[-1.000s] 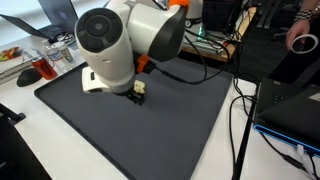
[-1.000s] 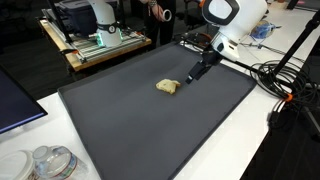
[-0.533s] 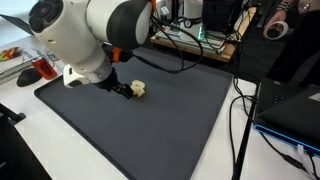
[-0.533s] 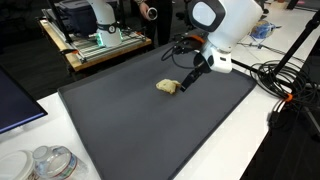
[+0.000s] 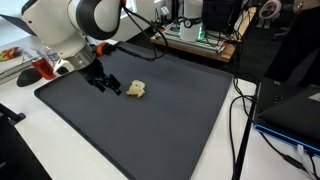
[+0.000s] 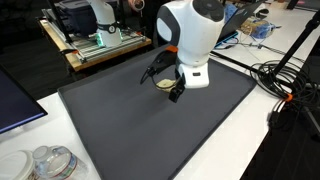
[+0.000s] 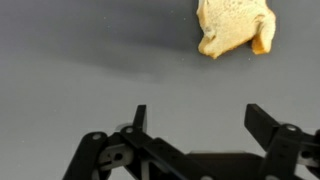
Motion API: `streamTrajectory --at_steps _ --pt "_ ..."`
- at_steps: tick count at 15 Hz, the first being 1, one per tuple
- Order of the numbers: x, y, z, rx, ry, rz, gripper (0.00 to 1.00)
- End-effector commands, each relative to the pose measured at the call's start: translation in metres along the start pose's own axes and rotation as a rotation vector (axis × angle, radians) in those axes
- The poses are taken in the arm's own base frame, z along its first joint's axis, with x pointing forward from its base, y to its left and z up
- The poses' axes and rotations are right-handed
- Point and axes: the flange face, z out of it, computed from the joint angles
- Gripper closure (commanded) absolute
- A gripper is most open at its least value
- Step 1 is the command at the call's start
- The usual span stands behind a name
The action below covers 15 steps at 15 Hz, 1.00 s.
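Off at the left edge of the white table [image 5: 50, 130], a small reddish object [image 5: 42, 69], too blurred for me to name, is standing beyond the mat and well apart from me. Farther right, I am hanging my black two-fingered gripper [image 5: 108, 84] low over the dark grey rubbery mat [image 5: 160, 130]. My jaws are standing spread wide with nothing between them. In the wrist view the gripper [image 7: 200, 128] is framing only bare mat [image 7: 80, 60] between its two fingertips [image 7: 139, 115].

Just to the right of my fingers, the pale tan crumpled lump [image 5: 135, 90] is lying loose on the mat, near me but touching neither finger. In the wrist view that lump [image 7: 235, 27] is sitting ahead of the jaws and toward the right fingertip's side, so I am judging that I am not squarely lined up with it. It is resting alone, probably because the flat, dull mat is giving it an even bed where it is not sliding or rolling.

In an exterior view my white arm [image 6: 195, 30] is leaning over the lump [image 6: 163, 85] and hiding part of it. Farther right, black cables [image 6: 275, 80] are trailing across the table, well apart from the lump.
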Motion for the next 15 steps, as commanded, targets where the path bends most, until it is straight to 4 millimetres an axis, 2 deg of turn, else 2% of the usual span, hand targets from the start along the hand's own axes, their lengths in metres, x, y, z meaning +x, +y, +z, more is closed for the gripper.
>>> streamTrajectory --at_steps 1,7,12,15 --pt "-0.040 0.006 -0.004 0.085 0.068 -0.045 0.00" --pt "-0.100 0.016 0.000 0.194 0.179 -0.047 0.00" --pt "-0.163 0.022 0.020 0.319 0.306 0.002 0.00" --pt "-0.197 0.028 0.029 0.312 0.383 0.041 0.00"
